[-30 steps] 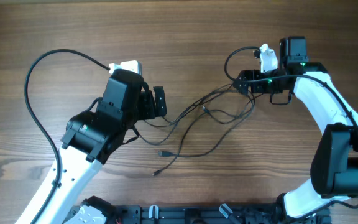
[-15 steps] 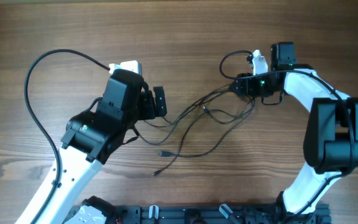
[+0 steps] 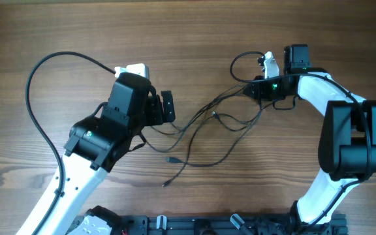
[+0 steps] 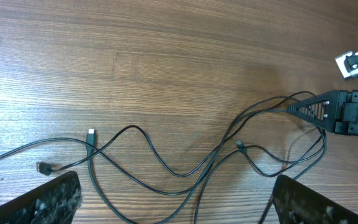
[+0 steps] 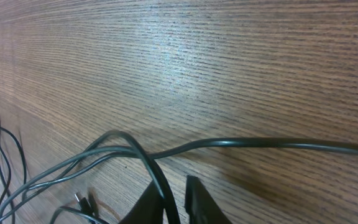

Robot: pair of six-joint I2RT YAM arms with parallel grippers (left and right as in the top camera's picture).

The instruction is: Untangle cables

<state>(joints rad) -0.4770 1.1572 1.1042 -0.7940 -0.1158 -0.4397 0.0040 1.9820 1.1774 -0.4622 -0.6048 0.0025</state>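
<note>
Several thin black cables (image 3: 207, 130) lie tangled on the wooden table between the two arms, with loose plug ends (image 3: 172, 160) toward the front. My right gripper (image 3: 248, 89) sits at the tangle's right end; in the right wrist view it (image 5: 178, 194) is nearly shut round one black cable (image 5: 143, 155) that runs between its fingers. My left gripper (image 3: 167, 106) hovers over the tangle's left side, wide open; its fingers (image 4: 48, 199) frame the crossing cables (image 4: 185, 174) with nothing between them. The right gripper (image 4: 298, 109) also shows in the left wrist view.
The left arm's own black cable (image 3: 34, 111) loops wide beside it, above the table. A white part (image 3: 271, 64) sits on the right wrist and another (image 3: 132, 69) behind the left arm. The arms' base bar (image 3: 194, 225) runs along the front edge.
The right arm shifted slightly left and its gripper closed from open to nearly shut round a black cable. The left arm and its open gripper stayed still.
</note>
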